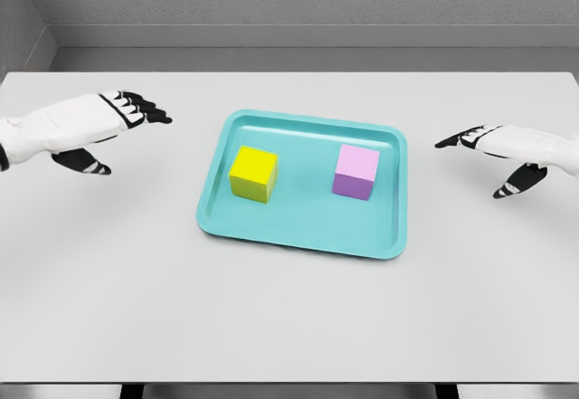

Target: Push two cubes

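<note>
A: Where are the cubes?
B: Two of them, a yellow cube (252, 174) and a pink cube (355, 172), sit apart in one teal tray (298, 236) on the counter (289, 318), between the hands.
A: And the hands?
B: Left robot hand (107, 120) and right robot hand (488, 147) hover outside the tray, fingers relaxed, holding nothing

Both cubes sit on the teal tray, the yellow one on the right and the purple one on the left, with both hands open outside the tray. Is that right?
Not quite. The head view shows the yellow cube on the left of the teal tray and the purple cube on the right. The rest holds: the left hand and right hand are open, outside the tray.
</note>
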Controlling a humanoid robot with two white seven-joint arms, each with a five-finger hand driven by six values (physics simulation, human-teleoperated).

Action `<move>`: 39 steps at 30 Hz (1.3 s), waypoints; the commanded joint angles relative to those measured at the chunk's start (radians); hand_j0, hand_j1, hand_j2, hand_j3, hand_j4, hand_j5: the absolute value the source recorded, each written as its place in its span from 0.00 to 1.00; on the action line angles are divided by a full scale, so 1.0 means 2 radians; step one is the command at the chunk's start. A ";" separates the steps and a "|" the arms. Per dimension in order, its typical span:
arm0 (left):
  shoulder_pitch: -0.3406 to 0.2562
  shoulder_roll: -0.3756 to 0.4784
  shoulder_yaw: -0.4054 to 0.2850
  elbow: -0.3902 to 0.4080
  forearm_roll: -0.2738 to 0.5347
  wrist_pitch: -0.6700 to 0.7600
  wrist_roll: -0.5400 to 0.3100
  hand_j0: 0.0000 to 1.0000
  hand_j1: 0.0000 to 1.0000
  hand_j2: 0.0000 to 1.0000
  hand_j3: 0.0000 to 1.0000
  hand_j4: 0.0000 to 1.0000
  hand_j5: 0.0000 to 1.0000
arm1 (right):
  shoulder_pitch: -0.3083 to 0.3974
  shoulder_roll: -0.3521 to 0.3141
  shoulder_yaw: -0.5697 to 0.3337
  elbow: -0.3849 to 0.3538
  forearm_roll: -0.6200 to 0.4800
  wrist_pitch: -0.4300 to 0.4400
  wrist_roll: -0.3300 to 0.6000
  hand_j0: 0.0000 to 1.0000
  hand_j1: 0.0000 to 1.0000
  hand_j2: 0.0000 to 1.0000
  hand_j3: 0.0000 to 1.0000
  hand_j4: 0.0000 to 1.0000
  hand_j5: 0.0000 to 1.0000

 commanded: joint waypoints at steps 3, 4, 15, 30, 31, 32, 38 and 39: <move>-0.002 -0.043 -0.011 0.047 -0.053 0.001 -0.005 1.00 1.00 1.00 1.00 1.00 1.00 | -0.003 -0.002 0.001 -0.001 -0.003 0.001 0.000 1.00 1.00 1.00 1.00 1.00 1.00; -0.012 -0.047 -0.012 0.047 -0.057 0.001 -0.005 1.00 1.00 1.00 1.00 1.00 1.00 | -0.006 -0.003 0.002 0.001 -0.004 0.001 0.000 1.00 1.00 1.00 1.00 1.00 1.00; -0.028 -0.091 -0.012 0.075 -0.110 0.001 -0.005 0.52 0.52 0.52 0.52 0.52 0.52 | -0.053 -0.024 0.044 -0.026 -0.003 0.001 0.000 0.52 0.52 0.52 0.52 0.52 0.52; -0.069 -0.138 -0.007 0.165 -0.109 0.001 -0.005 0.54 0.54 0.54 0.54 0.54 0.54 | -0.057 0.028 0.065 -0.105 0.058 0.001 0.000 0.11 0.11 0.11 0.11 0.11 0.11; -0.072 -0.136 -0.007 0.168 -0.106 0.001 -0.005 0.54 0.54 0.54 0.54 0.54 0.54 | -0.057 0.030 0.067 -0.105 0.060 0.001 0.000 0.11 0.11 0.11 0.11 0.11 0.11; -0.072 -0.137 -0.007 0.169 -0.107 0.001 -0.005 0.54 0.54 0.54 0.54 0.54 0.54 | -0.058 0.032 0.076 -0.105 0.060 0.001 0.000 0.11 0.11 0.11 0.11 0.11 0.11; -0.079 -0.155 -0.009 0.178 -0.104 0.001 -0.005 0.55 0.55 0.55 0.55 0.55 0.55 | -0.062 0.045 0.088 -0.104 0.071 0.001 0.000 0.10 0.10 0.10 0.10 0.10 0.10; -0.079 -0.155 -0.009 0.174 -0.100 0.001 -0.005 0.55 0.55 0.55 0.55 0.55 0.55 | -0.063 0.047 0.091 -0.104 0.071 0.001 0.000 0.10 0.10 0.10 0.10 0.10 0.10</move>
